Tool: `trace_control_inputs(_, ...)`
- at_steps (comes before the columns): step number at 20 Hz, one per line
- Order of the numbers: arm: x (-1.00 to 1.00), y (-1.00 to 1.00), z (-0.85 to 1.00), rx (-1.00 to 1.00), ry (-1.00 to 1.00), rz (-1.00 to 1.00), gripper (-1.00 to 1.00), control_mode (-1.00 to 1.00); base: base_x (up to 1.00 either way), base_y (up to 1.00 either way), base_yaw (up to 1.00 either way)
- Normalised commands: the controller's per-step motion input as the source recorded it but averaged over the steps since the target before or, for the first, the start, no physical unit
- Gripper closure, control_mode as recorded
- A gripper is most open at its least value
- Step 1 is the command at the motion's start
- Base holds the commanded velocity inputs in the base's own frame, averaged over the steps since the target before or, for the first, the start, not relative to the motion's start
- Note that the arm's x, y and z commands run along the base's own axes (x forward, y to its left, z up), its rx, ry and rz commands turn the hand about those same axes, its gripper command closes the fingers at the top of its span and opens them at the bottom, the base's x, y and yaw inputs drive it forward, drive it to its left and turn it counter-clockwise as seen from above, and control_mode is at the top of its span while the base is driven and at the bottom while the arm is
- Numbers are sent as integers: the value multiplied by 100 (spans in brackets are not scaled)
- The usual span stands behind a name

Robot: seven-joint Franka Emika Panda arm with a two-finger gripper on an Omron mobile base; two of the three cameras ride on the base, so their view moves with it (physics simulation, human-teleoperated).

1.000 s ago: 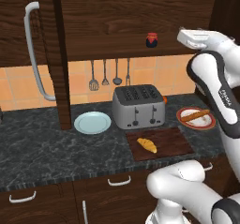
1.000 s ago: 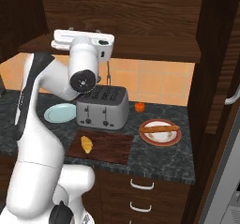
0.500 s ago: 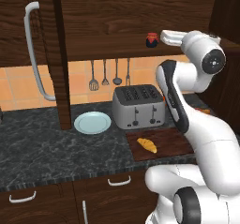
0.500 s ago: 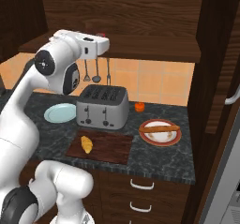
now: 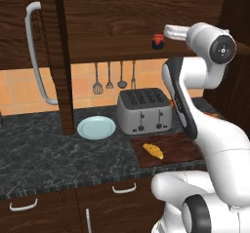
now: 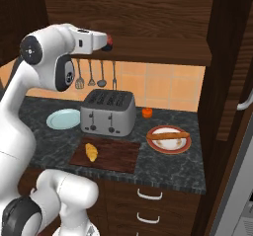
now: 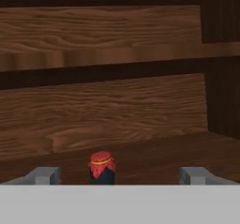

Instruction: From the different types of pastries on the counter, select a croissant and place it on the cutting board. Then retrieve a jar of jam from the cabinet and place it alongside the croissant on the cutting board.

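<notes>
The jar of jam (image 7: 101, 167), dark with a red lid, stands upright on the cabinet's open shelf (image 7: 154, 153). It sits between my two spread fingertips (image 7: 44, 175), slightly left of centre and still ahead of them. My gripper (image 7: 119, 175) is open and empty. From the left base view the gripper (image 5: 167, 31) is level with the jar (image 5: 157, 41), just to its right. The croissant (image 5: 153, 150) lies on the dark red-brown cutting board (image 5: 176, 146) on the counter (image 5: 44, 154). The croissant (image 6: 91, 152) rests at the board's (image 6: 116, 156) left end in the right base view.
A grey toaster (image 5: 144, 111) stands behind the board, and a pale blue plate (image 5: 96, 127) to its left. A plate with the long stick pastry (image 6: 168, 137) sits right of the board, near a small orange object (image 6: 147, 112). The open cabinet door with its curved handle (image 5: 36, 51) hangs at left.
The arm has swung the hand up and in to shelf height, bringing the open gripper close to the jar. The croissant and board have not moved.
</notes>
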Motion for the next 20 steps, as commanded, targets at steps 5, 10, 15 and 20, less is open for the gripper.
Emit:
trace_control_inputs(5, 0, 3, -3, 0, 9, 2, -100, -100, 0, 0, 0)
trace_control_inputs(10, 1, 6, 0, 0, 12, 2, -100, -100, 0, 0, 0)
trace_control_inputs(15, 0, 4, -10, 0, 12, 1, -100, -100, 0, 0, 0)
trace_control_inputs(20, 0, 10, -22, 0, 0, 0, -100, -100, 0, 0, 0)
